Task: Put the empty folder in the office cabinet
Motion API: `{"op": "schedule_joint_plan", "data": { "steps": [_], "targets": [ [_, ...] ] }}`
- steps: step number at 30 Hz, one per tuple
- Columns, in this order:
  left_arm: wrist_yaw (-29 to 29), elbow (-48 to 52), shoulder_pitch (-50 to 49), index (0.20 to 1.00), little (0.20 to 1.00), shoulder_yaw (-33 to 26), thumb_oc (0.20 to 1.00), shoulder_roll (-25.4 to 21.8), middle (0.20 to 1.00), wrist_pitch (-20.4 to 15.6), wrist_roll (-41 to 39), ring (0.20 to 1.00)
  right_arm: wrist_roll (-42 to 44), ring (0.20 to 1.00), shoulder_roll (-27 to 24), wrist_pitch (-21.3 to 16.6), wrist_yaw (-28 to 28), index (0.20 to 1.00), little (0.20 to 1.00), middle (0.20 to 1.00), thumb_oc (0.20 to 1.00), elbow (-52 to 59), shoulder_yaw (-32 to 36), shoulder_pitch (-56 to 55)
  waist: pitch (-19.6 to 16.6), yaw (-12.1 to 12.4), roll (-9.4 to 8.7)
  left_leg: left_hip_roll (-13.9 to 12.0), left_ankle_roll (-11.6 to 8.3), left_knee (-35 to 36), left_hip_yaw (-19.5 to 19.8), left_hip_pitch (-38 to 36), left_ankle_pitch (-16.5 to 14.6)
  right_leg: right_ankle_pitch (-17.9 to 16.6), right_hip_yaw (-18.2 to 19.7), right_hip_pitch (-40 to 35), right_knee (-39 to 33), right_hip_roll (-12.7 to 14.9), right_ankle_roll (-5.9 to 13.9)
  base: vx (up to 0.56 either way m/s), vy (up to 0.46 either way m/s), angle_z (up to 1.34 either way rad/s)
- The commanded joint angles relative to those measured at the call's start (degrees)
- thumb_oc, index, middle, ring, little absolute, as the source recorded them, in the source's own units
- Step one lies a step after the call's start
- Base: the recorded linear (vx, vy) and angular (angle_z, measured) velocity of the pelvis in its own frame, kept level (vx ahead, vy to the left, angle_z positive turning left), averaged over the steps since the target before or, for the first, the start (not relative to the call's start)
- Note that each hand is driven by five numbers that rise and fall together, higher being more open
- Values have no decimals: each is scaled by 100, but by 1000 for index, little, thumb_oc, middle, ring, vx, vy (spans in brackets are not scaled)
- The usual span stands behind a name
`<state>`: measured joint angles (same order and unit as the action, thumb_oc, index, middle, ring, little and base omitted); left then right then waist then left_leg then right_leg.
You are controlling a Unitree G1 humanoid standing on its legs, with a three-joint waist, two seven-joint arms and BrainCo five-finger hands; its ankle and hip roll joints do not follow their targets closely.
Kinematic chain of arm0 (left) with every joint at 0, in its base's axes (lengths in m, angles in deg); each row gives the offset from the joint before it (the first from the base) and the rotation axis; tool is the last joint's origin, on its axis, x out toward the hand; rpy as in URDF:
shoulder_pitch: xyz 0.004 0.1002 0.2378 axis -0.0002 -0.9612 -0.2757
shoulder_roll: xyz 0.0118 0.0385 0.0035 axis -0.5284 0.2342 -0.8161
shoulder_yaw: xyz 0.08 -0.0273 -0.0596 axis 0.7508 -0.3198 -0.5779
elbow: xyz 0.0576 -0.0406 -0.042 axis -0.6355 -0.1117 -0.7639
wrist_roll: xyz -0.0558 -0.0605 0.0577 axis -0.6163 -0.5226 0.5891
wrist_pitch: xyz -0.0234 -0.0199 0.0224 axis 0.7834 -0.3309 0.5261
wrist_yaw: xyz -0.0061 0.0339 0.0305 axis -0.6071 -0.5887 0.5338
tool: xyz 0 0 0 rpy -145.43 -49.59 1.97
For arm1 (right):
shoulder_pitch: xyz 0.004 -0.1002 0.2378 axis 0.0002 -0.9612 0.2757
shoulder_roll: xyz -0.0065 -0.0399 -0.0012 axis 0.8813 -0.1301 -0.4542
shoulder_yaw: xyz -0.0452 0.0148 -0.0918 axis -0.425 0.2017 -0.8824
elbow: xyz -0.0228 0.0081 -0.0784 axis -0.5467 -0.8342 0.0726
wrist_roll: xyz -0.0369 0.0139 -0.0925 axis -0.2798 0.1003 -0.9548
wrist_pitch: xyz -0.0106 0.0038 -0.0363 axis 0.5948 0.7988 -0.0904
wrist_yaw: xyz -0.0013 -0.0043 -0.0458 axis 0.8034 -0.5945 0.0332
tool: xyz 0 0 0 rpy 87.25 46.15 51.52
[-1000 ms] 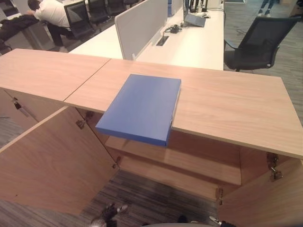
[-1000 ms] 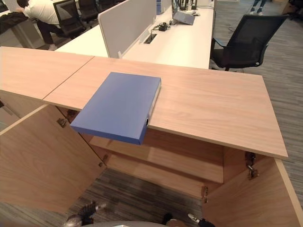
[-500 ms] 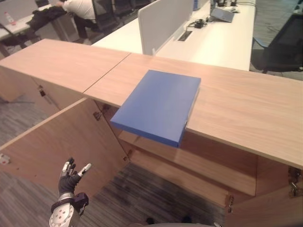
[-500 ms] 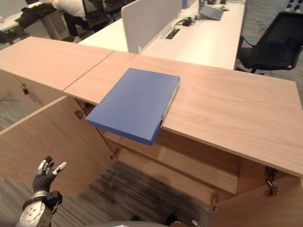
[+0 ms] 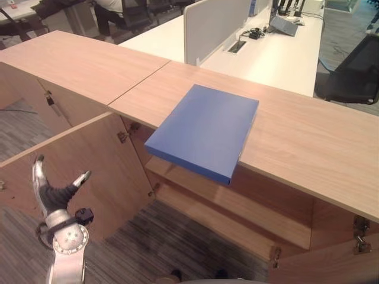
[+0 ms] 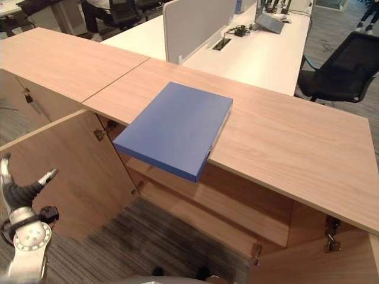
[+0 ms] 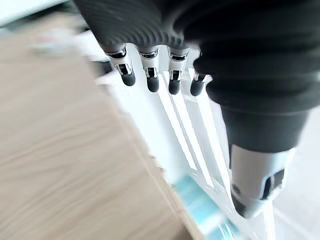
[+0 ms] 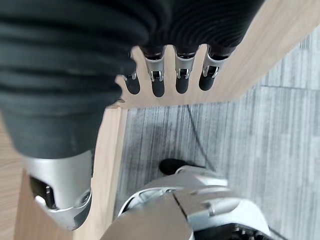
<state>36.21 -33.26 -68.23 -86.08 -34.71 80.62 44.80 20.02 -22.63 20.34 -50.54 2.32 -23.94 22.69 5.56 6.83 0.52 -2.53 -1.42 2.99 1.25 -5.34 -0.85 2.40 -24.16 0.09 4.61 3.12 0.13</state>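
Observation:
A blue folder [image 5: 204,130] lies flat on the wooden cabinet top [image 5: 308,148], its near end hanging over the front edge above the open cabinet. My left hand [image 5: 54,195] is raised at the lower left in front of the open left door [image 5: 89,165], well short of the folder. It is open, with fingers [image 7: 152,75] straight and thumb spread, and it holds nothing. My right hand [image 8: 170,75] hangs low beside a wooden door edge [image 8: 107,165] over the carpet, open and holding nothing.
Both cabinet doors stand open, the right door [image 5: 331,266] at the lower right, with a shelf [image 5: 237,213] inside. A second cabinet [image 5: 65,65] adjoins on the left. Behind are a white desk with a divider [image 5: 219,23], a black chair [image 6: 343,68] and a seated person [image 6: 98,7].
My left hand has risen from the bottom edge to beside the left door, fingers spread. The camera has shifted; the folder has stayed in place on the cabinet top.

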Motion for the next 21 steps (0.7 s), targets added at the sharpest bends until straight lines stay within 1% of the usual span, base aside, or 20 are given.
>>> {"op": "schedule_joint_plan", "data": {
  "steps": [1,4,5,7,12,17,21],
  "targets": [
    [300,860,23,1000,1000,73,1000,-598,1000,-230,934,1000,-48,1000,154,-30,-22,1000,1000,1000,1000,-273,-296,314,-186,-86,-372,215,-149,201,-274,259,89,-34,559,-1054,-961,176,657,0,0,0],
    [424,1051,55,1000,1000,146,1000,-705,1000,-289,1109,1000,-81,1000,165,-33,5,1000,1000,1000,1000,-287,-306,322,-205,-110,-374,206,-153,201,-303,243,77,-44,581,-1050,-961,175,664,0,0,0],
    [526,1192,127,1000,1000,284,1000,-846,1000,-352,1295,1000,-125,1000,170,-36,30,1000,1000,1000,1000,-311,-345,321,-236,-155,-371,201,-156,201,-332,227,63,-50,601,-1053,-961,165,670,-5,-2,-3],
    [565,1241,171,1000,1000,368,1000,-917,1000,-379,1382,1000,-143,1000,172,-42,37,1000,1000,1000,1000,-319,-358,322,-248,-156,-375,197,-158,201,-350,219,55,-52,616,-1052,-961,163,670,1,-1,-7],
    [791,1582,464,1000,1000,845,1000,-1345,1000,-596,1759,1000,-224,1000,136,-77,45,1000,1000,1000,1000,-339,-432,328,-295,-241,-381,171,-172,201,-402,184,24,-66,649,-1063,-961,161,693,6,1,-8],
    [1045,1754,593,1000,1000,1190,1000,-1595,1000,-735,1765,1000,-226,1000,107,-103,41,1000,1000,1000,1000,-338,-430,337,-319,-276,-386,164,-167,201,-437,154,1,-78,667,-1059,-961,159,711,1,2,-4],
    [1275,2085,401,1000,1000,1122,1000,-1667,1000,-830,1548,1000,-247,1000,72,-99,59,1000,1000,1000,1000,-354,-382,335,-326,-261,-381,167,-159,201,-449,145,-12,-81,695,-1050,-961,154,716,0,0,0]
  ]
}}
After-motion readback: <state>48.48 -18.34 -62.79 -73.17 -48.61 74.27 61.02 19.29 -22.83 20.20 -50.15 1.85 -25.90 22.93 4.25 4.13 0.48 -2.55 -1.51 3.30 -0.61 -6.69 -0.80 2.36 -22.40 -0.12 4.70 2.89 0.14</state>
